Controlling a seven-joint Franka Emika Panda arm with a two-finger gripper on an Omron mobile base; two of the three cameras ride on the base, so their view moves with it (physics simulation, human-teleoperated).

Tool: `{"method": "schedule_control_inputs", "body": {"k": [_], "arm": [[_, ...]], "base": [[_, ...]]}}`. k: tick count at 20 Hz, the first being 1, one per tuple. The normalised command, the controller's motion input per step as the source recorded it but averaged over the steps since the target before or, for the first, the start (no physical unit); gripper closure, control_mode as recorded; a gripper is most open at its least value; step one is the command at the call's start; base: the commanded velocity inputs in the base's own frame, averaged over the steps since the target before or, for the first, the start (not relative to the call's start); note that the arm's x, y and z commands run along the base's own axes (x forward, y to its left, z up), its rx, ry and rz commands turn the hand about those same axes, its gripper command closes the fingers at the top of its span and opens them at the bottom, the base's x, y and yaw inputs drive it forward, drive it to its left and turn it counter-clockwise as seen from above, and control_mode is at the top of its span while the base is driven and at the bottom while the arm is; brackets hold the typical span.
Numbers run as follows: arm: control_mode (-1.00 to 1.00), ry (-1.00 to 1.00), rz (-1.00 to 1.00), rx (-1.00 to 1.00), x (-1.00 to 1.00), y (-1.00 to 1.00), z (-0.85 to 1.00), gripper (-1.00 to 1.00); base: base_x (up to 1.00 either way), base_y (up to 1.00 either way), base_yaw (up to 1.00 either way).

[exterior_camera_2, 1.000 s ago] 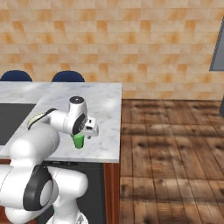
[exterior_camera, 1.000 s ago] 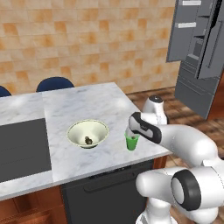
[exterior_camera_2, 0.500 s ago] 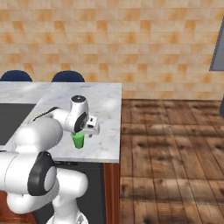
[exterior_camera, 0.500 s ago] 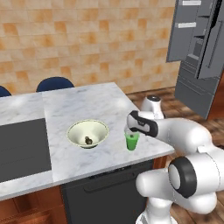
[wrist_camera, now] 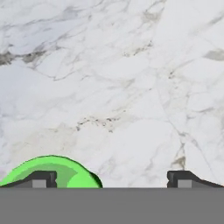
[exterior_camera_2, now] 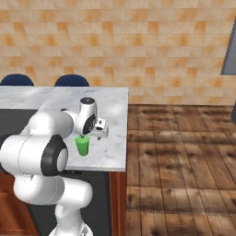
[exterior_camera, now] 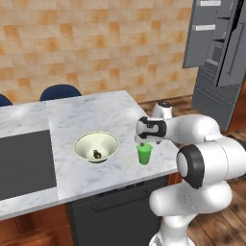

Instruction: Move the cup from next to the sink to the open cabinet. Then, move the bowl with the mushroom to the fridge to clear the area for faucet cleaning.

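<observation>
The cream-white bowl (exterior_camera: 107, 141) stands on the marble counter (exterior_camera: 91, 113), and the small dark mushroom (exterior_camera: 96, 154) lies inside it. My gripper (exterior_camera: 143, 140) hangs open just above a green tumbler (exterior_camera: 143, 153) to the bowl's right, near the counter's front right corner. In the hand view the gripper (wrist_camera: 111, 181) looks straight down at the marble; the tumbler's rim (wrist_camera: 65, 170) lies under the left fingertip (wrist_camera: 43, 178), not between the fingers. The grey fridge (exterior_camera: 216, 43) stands with its doors open at the far right. The sink and the faucet are out of view.
A dark flat panel (exterior_camera: 21, 163) is set in the counter at the left. Two blue chair backs (exterior_camera: 60, 91) stand behind the counter. The counter's right edge (exterior_camera_2: 124, 133) drops to a wooden floor (exterior_camera_2: 184, 152), which separates it from the fridge.
The hand has edged slightly left and up, staying over the green tumbler. The arm's elbow has swung outward. The bowl and the tumbler have not moved.
</observation>
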Motion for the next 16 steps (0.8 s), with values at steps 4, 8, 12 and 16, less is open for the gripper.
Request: {"method": "schedule_control_inputs", "body": {"k": [4,8,12,16], "arm": [[-1.0,0.0,0.0,0.0,0.03,-0.09,-0.44,-1.0],[-1.0,0.0,0.0,0.0,-0.09,-0.09,-0.44,-1.0],[-1.0,0.0,0.0,0.0,-0.17,0.0,-0.22,1.0],[-1.0,0.0,0.0,0.0,0.01,0.0,-0.01,1.0]], "base": [[0.0,0.0,0.0],[0.0,0.0,0.0],[0.0,0.0,0.0],[0.0,0.0,0.0]]}}
